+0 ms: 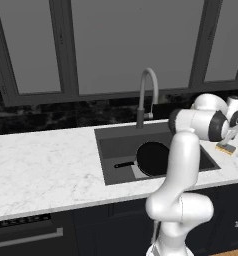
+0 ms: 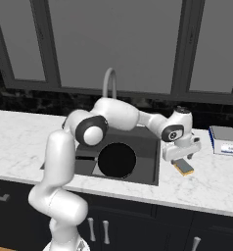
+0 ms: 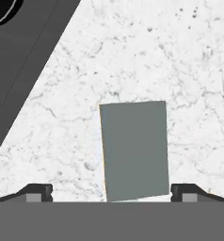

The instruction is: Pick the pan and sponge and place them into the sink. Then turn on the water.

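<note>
No brand, label or readable writing is seen on anything. Nearest the cameras, the white arm is seen rising from the base in front of dark cabinet doors, then bending forward and out to its right over the white marble worktop. The end effector is pointed down at the worktop just to the right of the sink. In the hand view, its two dark fingertips are seen spread wide apart, fully open, with nothing gripped between them.

The sponge is lying flat on the worktop directly below the end effector, between the two fingertips, with its dark grey top turned up and a thin yellow edge showing along one side. From the right base view it is seen just beside the sink's right rim, partly under the hand. Whether the fingertips are touching it cannot be told.

The pan is lying inside the sink, round and black, with its thin handle pointing to the left in the left base view.

Further right on the worktop, a blue-and-white flat stack is set well apart from the sponge. Behind the sink, the grey gooseneck faucet is arched over the basin, in front of a black wall strip and large grey windows.
</note>
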You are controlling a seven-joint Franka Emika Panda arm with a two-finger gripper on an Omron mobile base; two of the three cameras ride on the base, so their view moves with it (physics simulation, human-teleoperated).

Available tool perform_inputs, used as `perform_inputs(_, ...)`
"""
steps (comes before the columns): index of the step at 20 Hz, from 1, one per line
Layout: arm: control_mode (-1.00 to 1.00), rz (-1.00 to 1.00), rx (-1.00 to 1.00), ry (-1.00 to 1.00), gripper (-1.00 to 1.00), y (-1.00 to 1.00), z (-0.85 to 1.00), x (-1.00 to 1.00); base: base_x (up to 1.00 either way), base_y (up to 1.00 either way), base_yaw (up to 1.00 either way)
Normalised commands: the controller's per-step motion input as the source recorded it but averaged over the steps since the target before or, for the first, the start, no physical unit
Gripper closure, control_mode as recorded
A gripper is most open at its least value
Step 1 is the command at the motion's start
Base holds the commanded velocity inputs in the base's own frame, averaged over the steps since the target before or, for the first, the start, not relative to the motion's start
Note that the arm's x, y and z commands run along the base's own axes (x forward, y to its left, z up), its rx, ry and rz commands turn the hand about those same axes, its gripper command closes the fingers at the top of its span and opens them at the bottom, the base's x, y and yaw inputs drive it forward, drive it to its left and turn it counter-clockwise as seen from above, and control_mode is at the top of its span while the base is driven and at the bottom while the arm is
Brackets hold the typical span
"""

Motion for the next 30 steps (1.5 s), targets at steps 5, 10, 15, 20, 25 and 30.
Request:
perform_inputs(5, -1.0, 0.16, 0.01, 0.0, -1.0, 0.0, -0.35, 0.0, 0.0, 0.0, 0.0)
perform_inputs(10, -1.0, 0.12, 0.0, 0.0, -1.0, 0.0, -0.27, 0.0, 0.0, 0.0, 0.0)
perform_inputs(15, -1.0, 0.08, 0.0, 0.0, -1.0, 0.0, -0.2, 0.05, 0.0, 0.0, 0.0)
perform_inputs(20, -1.0, 0.05, 0.0, 0.0, -1.0, 0.0, -0.13, 0.25, 0.0, 0.0, 0.0)
perform_inputs(25, -1.0, 0.02, 0.0, 0.0, -1.0, 0.0, -0.15, 0.24, 0.0, 0.0, 0.0)
perform_inputs(30, -1.0, 0.01, 0.0, 0.0, -1.0, -0.02, -0.17, 0.13, 0.0, 0.0, 0.0)
